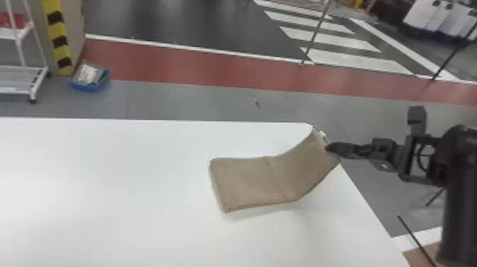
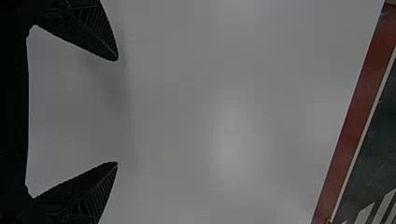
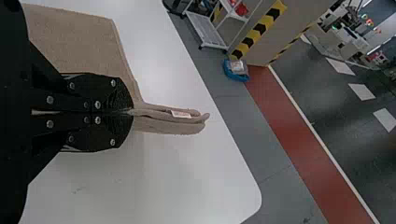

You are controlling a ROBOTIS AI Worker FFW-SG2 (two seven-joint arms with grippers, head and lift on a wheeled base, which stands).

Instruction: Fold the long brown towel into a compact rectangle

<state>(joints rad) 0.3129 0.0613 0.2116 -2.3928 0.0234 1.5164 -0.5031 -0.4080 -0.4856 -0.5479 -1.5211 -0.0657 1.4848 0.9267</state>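
Rack (image 1: pixel 21 74) and blue bin (image 1: pixel 84 86) stand beyond table (image 1: pixel 106 177) and towel (image 1: pixel 245 181).

The head view looks forward and down from above the worktop (image 1: pixel 106 159), right tool (image 1: pixel 330 147) at three o'clock. From close behind the left tool (image 2: pixel 117 112), that wrist view faces down and outward. The right wrist view sights closely along its tool. All three share the worktop and red strip (image 1: pixel 234 74) — twelve o'clock in the head view.
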